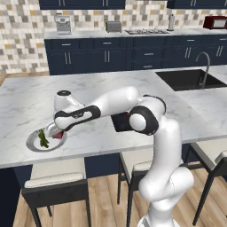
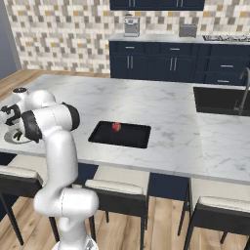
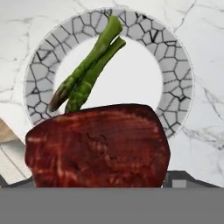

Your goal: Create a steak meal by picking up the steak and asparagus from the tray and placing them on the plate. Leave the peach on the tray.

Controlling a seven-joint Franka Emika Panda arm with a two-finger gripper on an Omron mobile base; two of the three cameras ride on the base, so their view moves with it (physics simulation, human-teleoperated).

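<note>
Currently, pincer [image 1: 56, 131] is gripping steak [image 3: 97, 146] over plate [image 3: 177, 83].
Asparagus [image 3: 87, 70] is lying on the plate; peach [image 2: 116, 127] is sitting on tray [image 2: 134, 139], well apart on the table [image 1: 26, 95].

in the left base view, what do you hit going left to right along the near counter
round grey-rimmed plate carrying the dark-green asparagus stalks → flat red steak under the tool → shallow black rectangular tray, partly behind the arm → dark sink basin

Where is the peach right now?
The peach sits alone on the black tray at mid-counter in the right base view, toward the tray's far edge, well right of the arm and the plate.
</note>
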